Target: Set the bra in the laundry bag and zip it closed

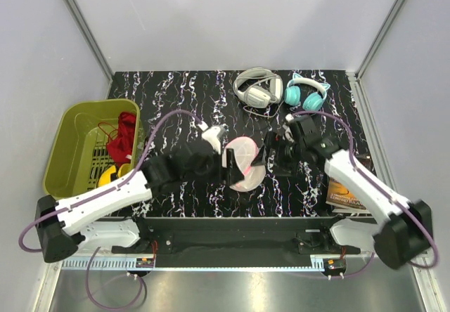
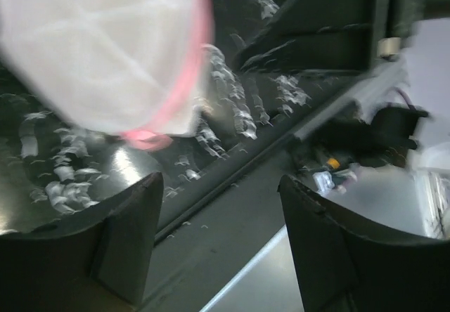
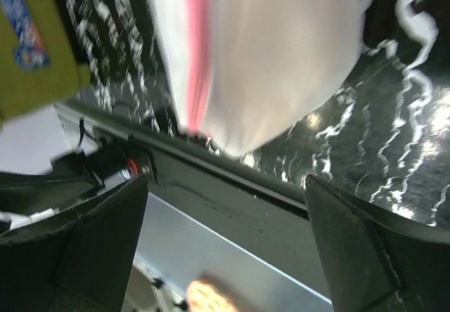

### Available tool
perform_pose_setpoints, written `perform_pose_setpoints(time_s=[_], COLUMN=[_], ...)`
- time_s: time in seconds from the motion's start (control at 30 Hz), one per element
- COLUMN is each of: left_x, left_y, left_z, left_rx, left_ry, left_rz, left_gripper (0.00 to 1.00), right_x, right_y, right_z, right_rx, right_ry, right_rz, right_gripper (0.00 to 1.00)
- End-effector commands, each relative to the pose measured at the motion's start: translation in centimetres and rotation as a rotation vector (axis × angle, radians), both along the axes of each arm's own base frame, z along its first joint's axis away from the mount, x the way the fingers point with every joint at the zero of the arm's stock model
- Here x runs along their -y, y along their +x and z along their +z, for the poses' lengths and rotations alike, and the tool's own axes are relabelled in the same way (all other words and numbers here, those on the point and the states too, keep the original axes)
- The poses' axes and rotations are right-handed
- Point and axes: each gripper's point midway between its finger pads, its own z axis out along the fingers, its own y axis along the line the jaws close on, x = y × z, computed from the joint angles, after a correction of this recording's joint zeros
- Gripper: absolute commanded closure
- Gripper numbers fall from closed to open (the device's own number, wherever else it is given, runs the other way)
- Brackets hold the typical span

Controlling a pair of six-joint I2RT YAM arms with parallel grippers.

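Note:
The laundry bag (image 1: 242,163), white mesh with pink zipper trim, lies on the black marbled table between my two grippers. The left gripper (image 1: 226,167) is just left of it and the right gripper (image 1: 270,156) just right of it. In the left wrist view the bag (image 2: 98,52) is blurred, beyond the open, empty gripper (image 2: 221,217). In the right wrist view the bag (image 3: 281,59) is also beyond the open, empty gripper (image 3: 225,217). No peach-orange bra shows in any view. I cannot tell whether the zipper is closed.
An olive-green basket (image 1: 77,126) at the left holds a dark red garment (image 1: 125,136) and a yellow object (image 1: 109,177). White headphones (image 1: 258,87) and teal headphones (image 1: 307,93) lie at the back. A book (image 1: 344,195) lies at the right front edge.

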Motion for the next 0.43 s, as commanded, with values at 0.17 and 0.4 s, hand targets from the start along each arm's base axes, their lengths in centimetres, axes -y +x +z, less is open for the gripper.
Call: perform_pose_setpoints(time_s=[0.17, 0.4], left_x=[-1.2, -5.7], left_y=[-4.1, -7.7], left_z=[6.0, 4.6], left_rx=[0.323, 0.348], left_ry=[-0.645, -0.935], left_rz=[0.035, -0.022], left_gripper=[0.11, 0.01], right_x=[1.1, 1.3], right_y=[-6.3, -10.2], right_z=[1.2, 5.5], right_rx=[0.293, 0.501], right_ry=[0.268, 0.708], right_rz=[-0.055, -0.052], right_gripper=[0.0, 0.0])
